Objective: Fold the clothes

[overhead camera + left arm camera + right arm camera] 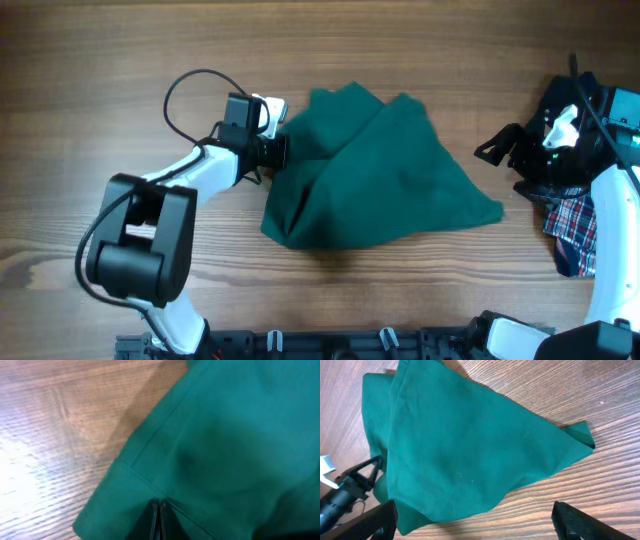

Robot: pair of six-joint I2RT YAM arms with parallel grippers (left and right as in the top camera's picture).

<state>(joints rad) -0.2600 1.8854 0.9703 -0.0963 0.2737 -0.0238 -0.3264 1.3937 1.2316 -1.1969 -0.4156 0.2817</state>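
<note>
The clothes, one plain dark green garment (375, 175), lie bunched and partly folded over in the middle of the wooden table. They also show in the left wrist view (235, 445) and the right wrist view (460, 445). My left gripper (280, 150) is at the garment's left edge, shut on a fold of the green fabric (160, 510). My right gripper (497, 150) is open and empty, near the garment's right tip, fingers spread wide (475, 520).
A red-white-blue plaid cloth (575, 225) and a dark garment (585, 95) lie at the right edge of the table under my right arm. Bare wood surrounds the green garment.
</note>
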